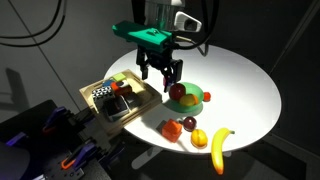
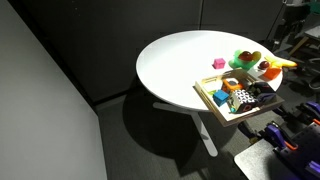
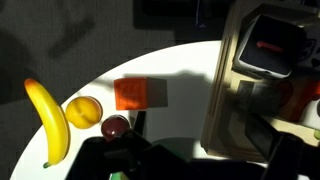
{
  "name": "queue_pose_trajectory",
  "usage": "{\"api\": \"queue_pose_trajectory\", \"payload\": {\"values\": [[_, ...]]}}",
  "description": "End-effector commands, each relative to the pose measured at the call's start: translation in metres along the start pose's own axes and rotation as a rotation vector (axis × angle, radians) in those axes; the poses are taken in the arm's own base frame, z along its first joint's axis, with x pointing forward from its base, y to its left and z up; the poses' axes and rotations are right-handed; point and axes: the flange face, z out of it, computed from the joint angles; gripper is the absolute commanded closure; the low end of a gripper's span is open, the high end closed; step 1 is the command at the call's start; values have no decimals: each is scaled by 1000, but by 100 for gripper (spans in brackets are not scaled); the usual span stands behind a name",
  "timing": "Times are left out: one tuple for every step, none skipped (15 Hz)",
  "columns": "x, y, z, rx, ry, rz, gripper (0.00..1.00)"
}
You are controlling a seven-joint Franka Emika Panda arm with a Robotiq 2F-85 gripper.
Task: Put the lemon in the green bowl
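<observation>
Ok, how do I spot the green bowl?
Start at the round white table and find the wooden tray at its edge. The bowl sits just past the tray, near the hand; it is the only bright green dish.

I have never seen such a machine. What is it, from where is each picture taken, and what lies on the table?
It is one robot arm, steered by a person. Its gripper hangs above a round white table; its fingers look spread, with nothing visible between them. Two pictures come from cameras standing outside; the third from a camera on the wrist, looking down. On the table: a wooden tray of small items, a green bowl, a red fruit close to it, a red cube, a banana, a golden-yellow fruit. The lemon is in the green bowl.
</observation>
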Motion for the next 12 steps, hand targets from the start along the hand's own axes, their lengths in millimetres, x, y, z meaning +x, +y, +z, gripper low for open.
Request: {"api": "queue_pose_trajectory", "payload": {"values": [[-29,-12,-16,-17,25,26,0],[-34,-15,-18,-18,34,35,0],[-39,-18,-20,-19,44,47,0],[-44,-22,-23,-19,56,58,0],[-48,-25,-25,-17,65,66,0],[-52,-28,-28,-15,79,77,0],[-55,-31,-30,-15,97,90,0],[-58,-33,-32,-15,113,101,0],[-60,-36,-35,-18,133,116,0],[-63,-38,-37,-21,147,127,0],[-65,-39,-38,-27,163,138,0],[-67,-41,-40,-32,179,150,0]]}}
